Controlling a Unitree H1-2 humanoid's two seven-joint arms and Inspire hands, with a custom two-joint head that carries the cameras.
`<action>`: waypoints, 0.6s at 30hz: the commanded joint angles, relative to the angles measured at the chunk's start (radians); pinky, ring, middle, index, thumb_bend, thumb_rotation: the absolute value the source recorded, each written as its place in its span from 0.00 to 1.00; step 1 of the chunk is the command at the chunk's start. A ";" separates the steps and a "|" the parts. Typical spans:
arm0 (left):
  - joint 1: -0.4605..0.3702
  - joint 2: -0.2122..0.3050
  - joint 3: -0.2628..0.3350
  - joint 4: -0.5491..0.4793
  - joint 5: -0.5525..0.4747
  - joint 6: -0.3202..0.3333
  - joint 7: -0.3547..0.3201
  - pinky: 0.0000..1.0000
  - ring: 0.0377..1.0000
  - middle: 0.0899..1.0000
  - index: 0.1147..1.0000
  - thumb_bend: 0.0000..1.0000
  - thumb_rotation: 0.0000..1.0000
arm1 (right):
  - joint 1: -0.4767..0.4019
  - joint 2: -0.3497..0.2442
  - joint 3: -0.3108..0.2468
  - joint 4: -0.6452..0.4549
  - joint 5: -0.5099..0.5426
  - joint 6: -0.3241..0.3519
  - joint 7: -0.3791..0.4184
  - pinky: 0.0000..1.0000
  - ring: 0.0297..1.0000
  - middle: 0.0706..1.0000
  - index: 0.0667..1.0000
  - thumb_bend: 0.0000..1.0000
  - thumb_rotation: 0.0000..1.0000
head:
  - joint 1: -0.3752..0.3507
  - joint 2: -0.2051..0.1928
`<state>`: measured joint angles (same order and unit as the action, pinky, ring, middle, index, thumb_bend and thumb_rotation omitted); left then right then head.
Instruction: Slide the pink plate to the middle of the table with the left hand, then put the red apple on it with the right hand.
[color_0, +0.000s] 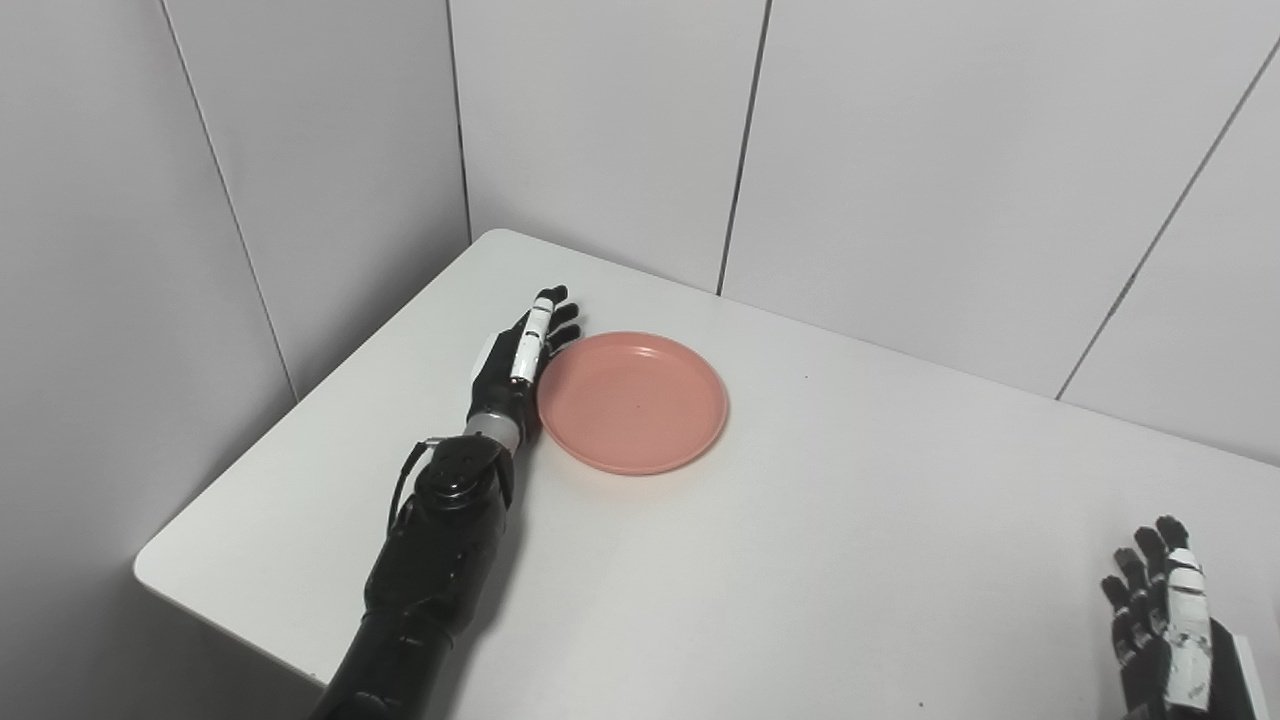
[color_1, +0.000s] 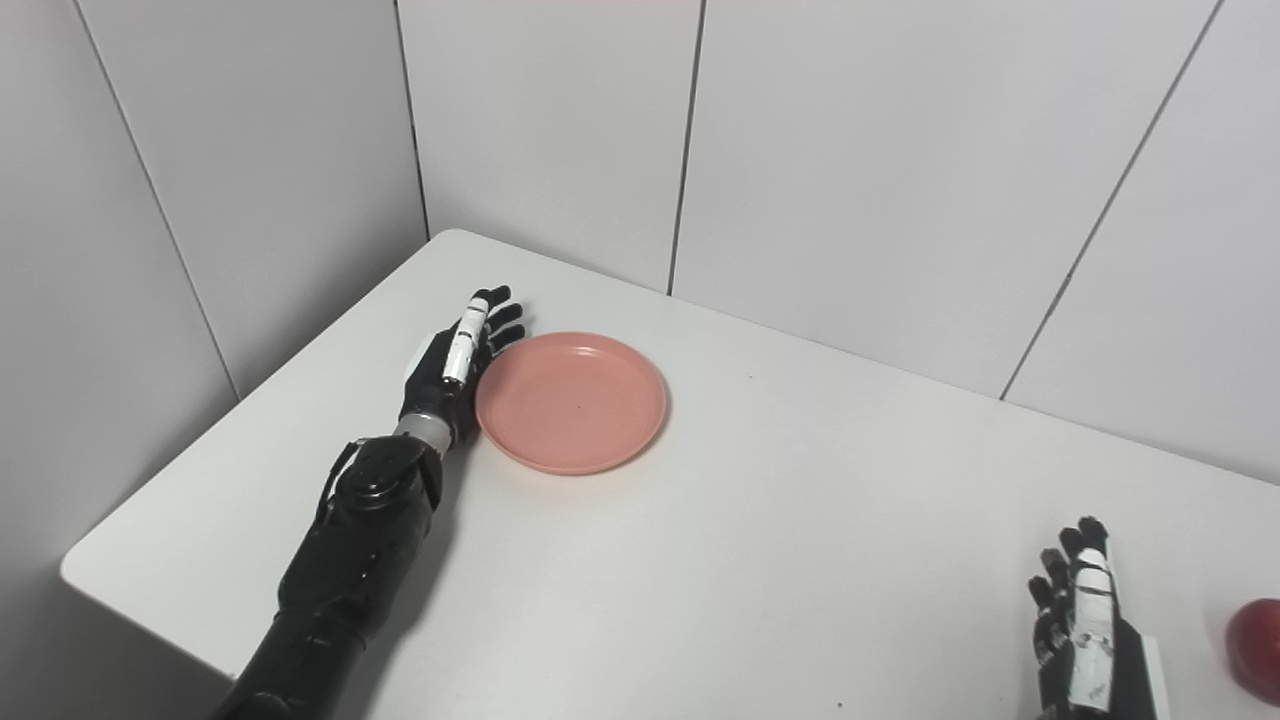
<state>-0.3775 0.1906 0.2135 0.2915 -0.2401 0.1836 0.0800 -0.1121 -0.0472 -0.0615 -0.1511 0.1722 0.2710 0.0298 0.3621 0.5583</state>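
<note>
Right eye view — pink plate (color_1: 571, 403) round, shallow, empty.

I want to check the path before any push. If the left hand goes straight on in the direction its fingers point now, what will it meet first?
Probably nothing on the table. The left hand points toward the far corner, running alongside the pink plate, not into it. Ahead lies bare table, then the wall.

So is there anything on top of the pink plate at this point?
No, the pink plate is bare. The left robot hand sits at its left rim; the red apple remains at the table's right edge.
</note>
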 joint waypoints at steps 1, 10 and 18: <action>-0.035 -0.018 -0.019 -0.006 0.002 -0.004 -0.030 0.88 0.89 0.88 0.86 0.32 1.00 | -0.026 -0.008 0.004 -0.008 -0.010 -0.072 0.016 1.00 0.99 1.00 1.00 0.14 1.00 | 0.001 0.001; -0.033 -0.025 -0.036 -0.009 0.003 -0.005 -0.044 0.89 0.89 0.89 0.86 0.31 1.00 | -0.025 -0.007 0.007 0.004 -0.012 -0.087 0.019 1.00 0.99 1.00 0.99 0.17 1.00 | -0.023 0.012; -0.035 -0.044 -0.051 0.004 0.003 0.006 -0.055 0.89 0.89 0.89 0.86 0.31 1.00 | -0.026 0.000 0.010 0.013 -0.012 -0.093 0.016 1.00 0.98 0.98 0.99 0.18 1.00 | -0.058 0.025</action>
<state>-0.3793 0.1592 0.1833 0.2921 -0.2401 0.1800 0.0568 -0.1122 -0.0473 -0.0507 -0.1246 0.1611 0.2362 0.0321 0.3114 0.5814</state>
